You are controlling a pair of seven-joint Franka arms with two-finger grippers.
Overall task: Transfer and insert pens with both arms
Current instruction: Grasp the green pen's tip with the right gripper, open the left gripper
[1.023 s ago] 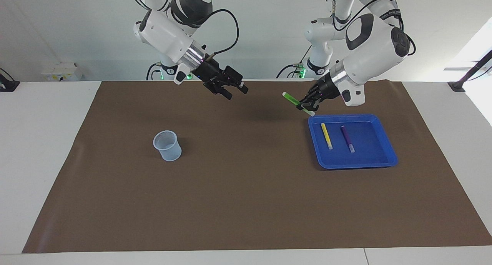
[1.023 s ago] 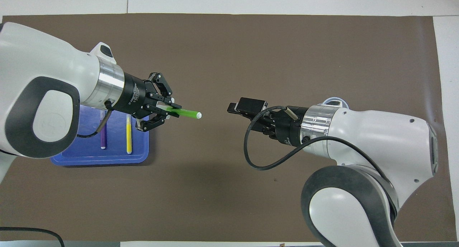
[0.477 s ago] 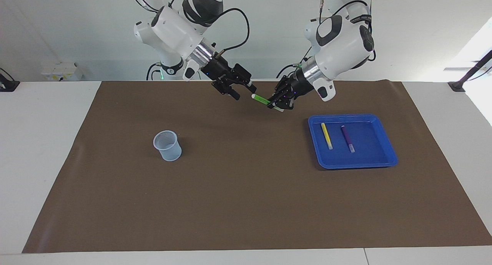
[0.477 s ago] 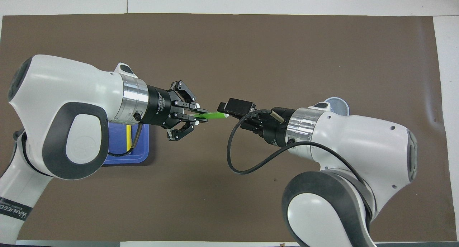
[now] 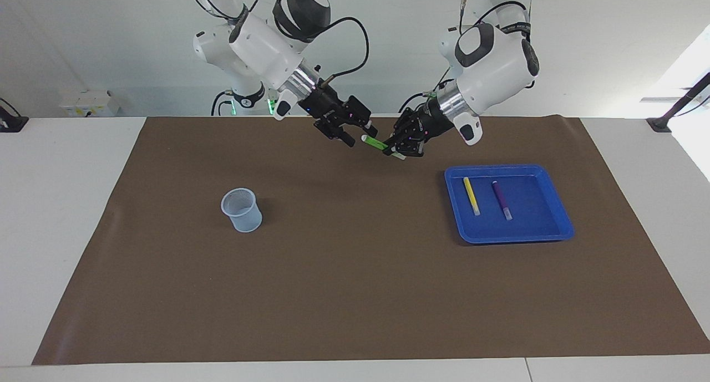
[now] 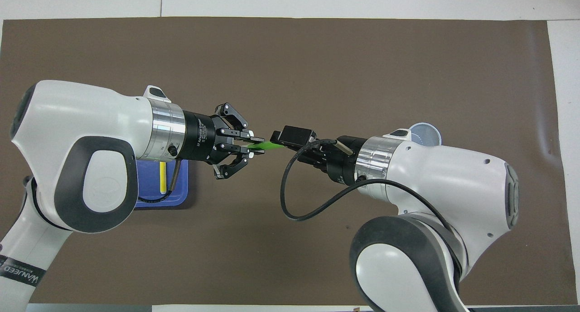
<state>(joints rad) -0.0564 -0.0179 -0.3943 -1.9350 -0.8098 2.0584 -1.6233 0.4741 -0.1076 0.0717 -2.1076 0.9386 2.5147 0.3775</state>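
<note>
Green pen [image 5: 378,144] is up in the air over the brown mat [image 5: 355,293], clamped in the left gripper [image 5: 400,149], its free capped end poking toward the right gripper [image 5: 359,135]. My left jaws are shut tight on the pen's tail half. My right jaws stand around the cap end; whether they have bitten yet I cannot tell.

Risks as I judge them:
- If I release the left before the right has a firm hold, the pen drops to the mat and rolls.
- The right jaws reach only the tip of the pen; a short bite could let it swing or slip out on the way to the cup [image 5: 242,209].
- Both grippers sit almost nose to nose; any push forward could bump fingers or lever the pen askew.

Pen itself: short, thin, bright green, pale cap, tilted with the cap end higher, as seen from across the table.

Further out from the jaws: yellow pen [image 5: 471,195] and purple pen [image 5: 502,200] lie side by side, apart, in the blue tray [image 5: 546,235] toward the left arm's end.
</note>
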